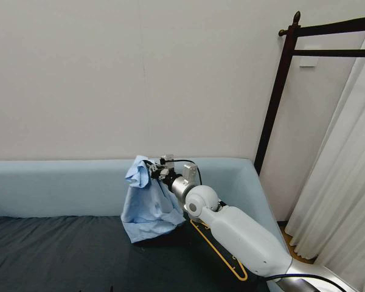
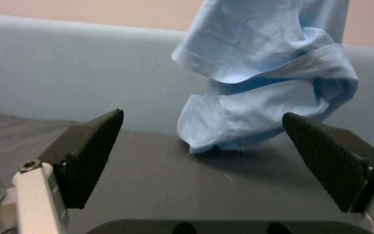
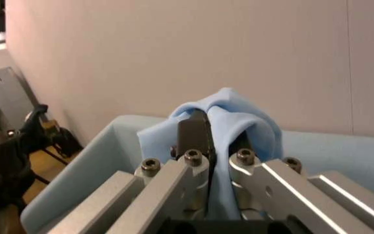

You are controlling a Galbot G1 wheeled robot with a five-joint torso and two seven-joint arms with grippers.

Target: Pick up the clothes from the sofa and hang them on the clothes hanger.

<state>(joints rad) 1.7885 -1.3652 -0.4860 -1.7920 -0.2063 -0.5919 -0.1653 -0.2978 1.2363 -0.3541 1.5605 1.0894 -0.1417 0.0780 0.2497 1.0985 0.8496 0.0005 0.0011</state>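
A light blue shirt [image 1: 147, 204] hangs above the dark sofa seat [image 1: 55, 255], its lower hem just touching the cushion. My right gripper [image 1: 152, 171] is shut on a bunch of the shirt's upper fabric [image 3: 229, 122], lifting it in front of the sofa's pale blue backrest. In the left wrist view the shirt [image 2: 265, 83] dangles ahead of my left gripper [image 2: 216, 158], which is open with nothing between its black fingers [image 2: 89, 156]. A dark wooden clothes hanger rack [image 1: 280, 85] stands to the right, beyond the sofa's end.
A yellow wire hanger [image 1: 222, 252] lies on the seat under my right arm. White curtains [image 1: 347, 182] hang at the far right beside the rack. A plain wall rises behind the sofa backrest [image 1: 55, 185].
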